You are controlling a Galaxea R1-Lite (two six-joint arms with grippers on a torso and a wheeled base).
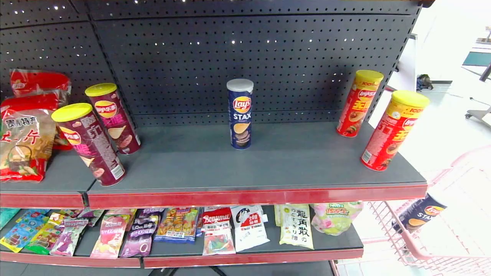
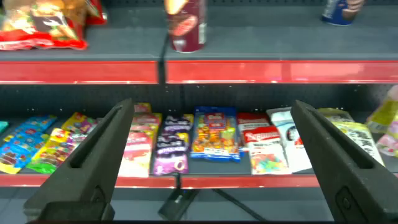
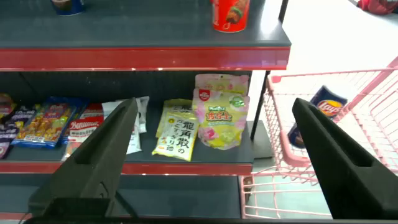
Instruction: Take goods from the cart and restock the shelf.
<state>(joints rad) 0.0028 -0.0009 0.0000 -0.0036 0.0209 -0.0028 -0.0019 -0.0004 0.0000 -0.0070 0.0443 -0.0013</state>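
A dark blue chip can [image 1: 240, 113] with a grey lid stands upright mid-shelf on the grey shelf [image 1: 268, 168]. Another dark blue can [image 1: 419, 216] lies inside the pink cart [image 1: 406, 239] at the lower right, seen too as the blue can [image 3: 321, 112] in the cart [image 3: 292, 124]. My left gripper [image 2: 211, 168] hangs open in front of the lower shelf, nothing between its fingers. My right gripper [image 3: 214, 168] is open too, facing the lower shelf's right end beside the cart.
Two maroon cans [image 1: 90, 143] with yellow lids stand at the shelf's left, two red cans [image 1: 393, 130] at its right. Red snack bags [image 1: 25, 138] fill the far left. Candy packets [image 1: 215, 230] lie along the lower shelf. Open shelf room lies either side of the blue can.
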